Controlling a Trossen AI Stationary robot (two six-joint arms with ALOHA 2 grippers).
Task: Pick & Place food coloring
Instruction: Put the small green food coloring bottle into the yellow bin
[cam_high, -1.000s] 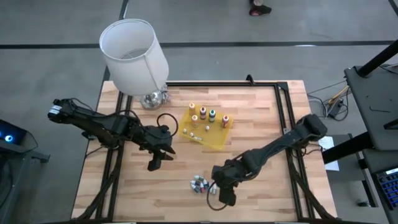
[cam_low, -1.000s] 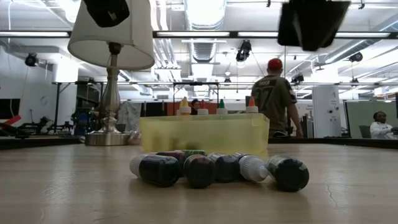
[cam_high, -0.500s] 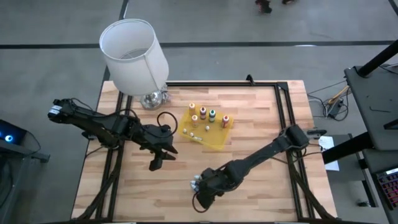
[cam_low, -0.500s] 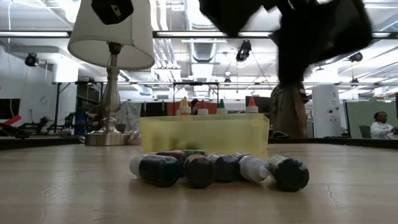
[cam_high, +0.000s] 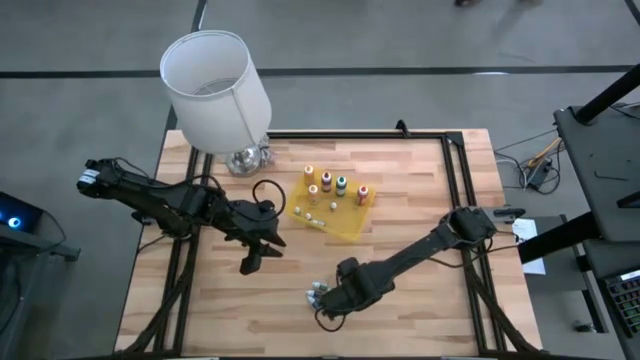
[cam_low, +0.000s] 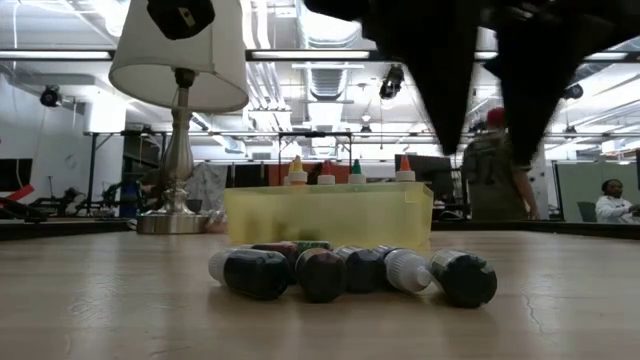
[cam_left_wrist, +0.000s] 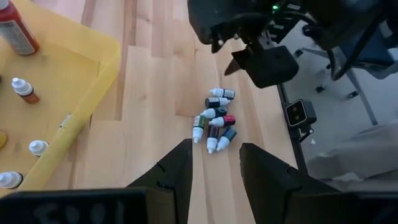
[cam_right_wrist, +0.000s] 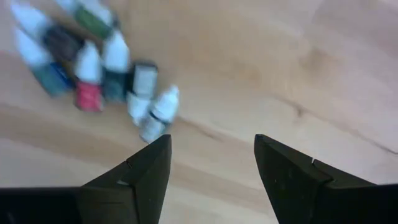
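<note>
Where butcher-block wood table (cam_high: 420, 190) shows; stubby pointed-tip vials (cam_left_wrist: 214, 118).

Even overhead light falls on my worktop (cam_high: 400, 200), throwing only soft, short shadows beside my arms. At table height, ceiling strip lights (cam_low: 330, 55) glare behind the lamp shade (cam_low: 180, 60), and my right arm looms as a dark, unfocused silhouette. Past my right tool (cam_right_wrist: 211, 168), the small vials (cam_right_wrist: 99, 62) smear with motion blur; the left wrist view stays crisp.
</note>
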